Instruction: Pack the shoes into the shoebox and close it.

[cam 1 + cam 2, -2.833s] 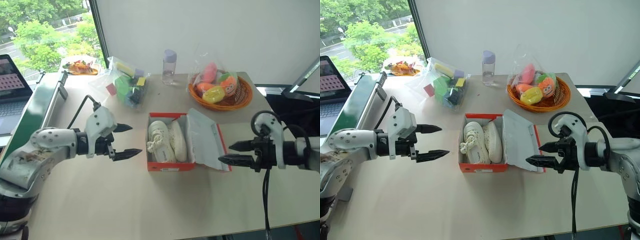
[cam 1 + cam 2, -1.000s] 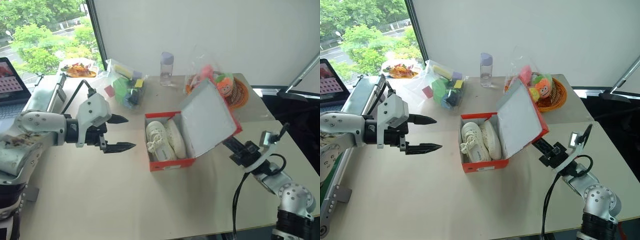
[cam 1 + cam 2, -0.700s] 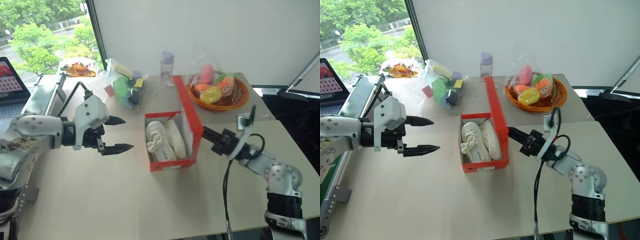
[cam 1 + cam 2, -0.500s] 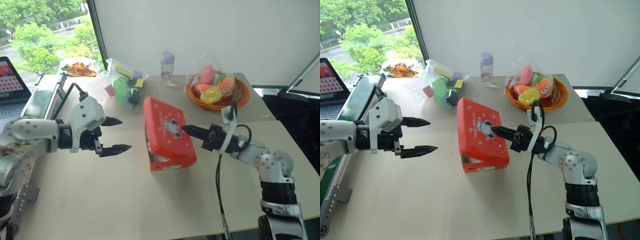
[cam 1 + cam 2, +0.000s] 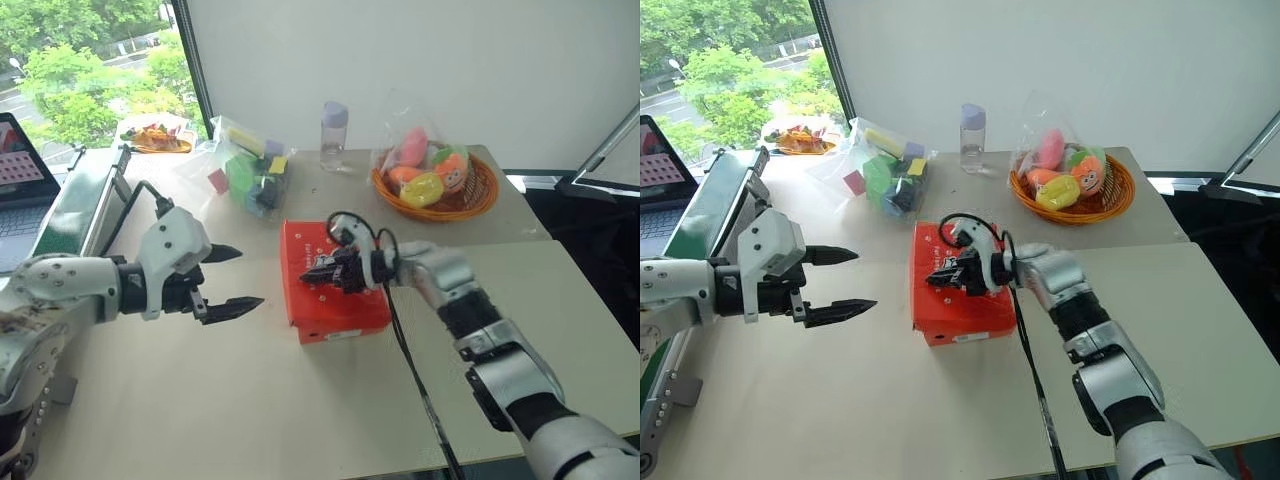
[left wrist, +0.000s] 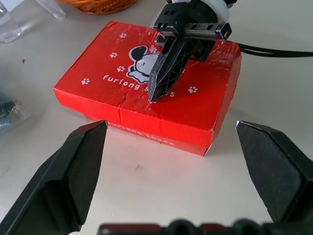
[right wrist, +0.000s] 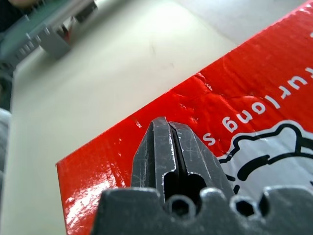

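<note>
Shoebox point(image 5: 333, 279) sits mid-counter, red-orange, lid down flat, white paw prints and a cartoon dog printed on top. Right tool point(image 5: 312, 276) lies over the lid, its 2 black fingers pressed together, tip at the lid's print; whether it touches the cardboard can't be told for sure. Left tool point(image 5: 236, 277) hangs just left of the box, apart from it, fingers spread wide with nothing between them.

Counter point(image 5: 250, 400) is pale beige, matte, with a seam running left-right past the box on the right side. Far side: clear plastic bottle point(image 5: 335, 135) with a lilac cap, orange woven basket point(image 5: 440, 185) holding bright plush toys under a clear bag, and a clear bag of coloured blocks point(image 5: 252, 175) to the left of the bottle. Far left: a plate of snacks point(image 5: 158, 136), a green-edged case point(image 5: 88, 196) and a laptop point(image 5: 20, 175). White wall behind; window at far left shows green trees. Black cable point(image 5: 410, 370) trails from the right arm across the counter.
</note>
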Motion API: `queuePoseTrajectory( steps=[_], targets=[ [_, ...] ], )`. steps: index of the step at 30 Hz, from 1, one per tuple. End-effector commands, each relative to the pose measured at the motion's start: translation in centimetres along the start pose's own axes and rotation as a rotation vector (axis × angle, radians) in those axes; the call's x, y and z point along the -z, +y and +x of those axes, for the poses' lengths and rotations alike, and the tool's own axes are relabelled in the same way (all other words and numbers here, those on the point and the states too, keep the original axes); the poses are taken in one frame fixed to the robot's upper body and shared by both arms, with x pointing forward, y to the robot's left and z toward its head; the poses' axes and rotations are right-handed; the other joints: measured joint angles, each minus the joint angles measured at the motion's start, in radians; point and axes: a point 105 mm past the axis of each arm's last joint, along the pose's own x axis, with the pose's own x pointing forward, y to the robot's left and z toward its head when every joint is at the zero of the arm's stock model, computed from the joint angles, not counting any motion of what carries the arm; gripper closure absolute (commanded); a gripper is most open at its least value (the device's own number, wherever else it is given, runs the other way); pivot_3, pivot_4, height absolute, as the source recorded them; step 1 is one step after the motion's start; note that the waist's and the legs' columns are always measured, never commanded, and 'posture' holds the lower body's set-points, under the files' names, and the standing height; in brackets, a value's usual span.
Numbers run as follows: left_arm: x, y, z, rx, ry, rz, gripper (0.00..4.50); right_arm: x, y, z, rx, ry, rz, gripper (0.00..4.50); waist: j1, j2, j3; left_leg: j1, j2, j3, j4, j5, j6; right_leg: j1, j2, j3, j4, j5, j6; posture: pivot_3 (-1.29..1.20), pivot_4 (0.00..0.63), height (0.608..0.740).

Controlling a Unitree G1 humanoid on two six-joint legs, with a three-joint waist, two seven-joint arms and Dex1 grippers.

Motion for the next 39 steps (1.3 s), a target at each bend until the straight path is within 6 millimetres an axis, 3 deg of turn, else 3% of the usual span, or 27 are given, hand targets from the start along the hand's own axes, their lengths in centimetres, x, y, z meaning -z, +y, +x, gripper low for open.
queuePoseTrajectory(
  steps=[1,6,9,14,17,21,22,25,30,33,36,39],
  targets=[
    [-0.6,-0.4,-0.5,-0.030,-0.014,0.036,0.00,2.2,-0.7,1.4,-0.001,0.175,-0.104,4.44,-0.006,0.000,0.000,0.001,0.000,0.000,0.000,0.000,0.000,0.000,0.000,0.000,0.000,0.000,0.000,0.00,0.150,0.740],
    [-0.4,-0.8,-0.5,-0.044,-0.014,0.024,0.00,5.4,-1.6,1.5,0.007,0.360,-0.212,4.44,-0.013,0.001,-0.001,0.008,0.001,0.000,0.000,0.000,0.000,0.004,0.001,0.000,0.004,-0.001,0.000,0.00,0.150,0.740],
    [-0.2,-1.0,-0.7,-0.054,-0.013,0.014,0.00,5.7,-1.8,1.5,0.005,0.383,-0.240,4.44,-0.014,0.000,-0.003,0.012,0.001,0.001,0.000,0.000,0.000,0.006,0.001,0.001,0.005,-0.004,0.003,0.00,0.150,0.740],
    [0.1,-1.2,-0.6,-0.057,-0.008,0.003,0.00,3.7,-1.2,1.2,-0.024,0.299,-0.235,4.44,-0.010,0.000,-0.008,0.017,0.001,0.001,0.000,-0.001,-0.001,0.009,0.000,0.001,0.005,-0.007,-0.003,0.00,0.150,0.740],
    [0.5,-1.0,-0.7,-0.065,-0.005,-0.010,0.00,0.2,-0.1,-0.2,-0.071,0.164,-0.241,4.44,-0.002,0.001,-0.007,0.015,0.001,0.001,0.000,0.000,-0.001,0.008,0.000,0.001,0.005,-0.006,-0.003,0.00,0.150,0.740],
    [1.4,-1.0,-0.6,-0.074,0.005,-0.037,0.00,-4.6,3.8,-5.9,-0.192,-0.025,-0.302,3.37,0.016,0.003,-0.004,0.004,0.001,0.000,0.000,0.000,-0.001,0.000,0.000,0.000,0.005,-0.001,-0.004,0.00,0.150,0.740],
    [1.6,-1.0,-0.6,-0.074,0.003,-0.045,0.00,-5.2,4.5,-7.0,-0.192,-0.055,-0.311,2.89,0.020,0.004,-0.003,0.000,0.000,0.000,0.000,0.000,-0.001,-0.004,-0.001,0.000,0.004,-0.001,-0.004,0.00,0.150,0.740],
    [2.1,-1.2,-0.5,-0.068,0.009,-0.071,0.00,-5.4,5.5,-8.6,-0.177,-0.086,-0.305,1.95,0.024,0.004,-0.003,-0.010,0.000,0.000,-0.001,-0.001,-0.001,-0.013,-0.001,0.000,0.004,-0.001,-0.003,0.00,0.150,0.740],
    [2.6,-1.1,-0.5,-0.113,-0.003,-0.062,0.00,-5.3,5.3,-11.4,-0.054,-0.120,-0.295,0.21,0.025,0.003,-0.003,-0.009,0.001,0.000,-0.002,-0.002,-0.001,-0.013,0.001,0.000,0.004,-0.002,-0.005,0.00,0.150,0.740],
    [2.9,-1.0,-0.8,-0.188,-0.041,-0.057,0.00,-3.6,4.0,-14.2,0.093,-0.087,-0.256,0.09,0.028,0.003,-0.002,-0.009,0.000,0.001,-0.001,-0.002,-0.001,-0.013,-0.001,0.000,0.003,-0.002,-0.004,0.00,0.150,0.740],
    [4.7,-1.6,-1.0,-0.263,-0.063,-0.159,0.00,-0.7,1.6,-17.6,0.303,-0.108,-0.136,0.09,0.032,0.003,-0.002,-0.009,-0.001,0.001,-0.001,-0.002,-0.001,-0.011,-0.002,0.000,0.000,-0.002,-0.003,0.00,0.150,0.740],
    [6.1,-2.7,-0.5,-0.310,-0.081,-0.242,0.00,1.8,0.3,-19.2,0.426,-0.145,-0.066,0.09,0.031,0.002,-0.002,-0.009,-0.001,0.002,-0.001,-0.002,-0.001,-0.010,-0.002,0.000,-0.001,-0.001,-0.002,0.00,0.150,0.740]
  ],
)
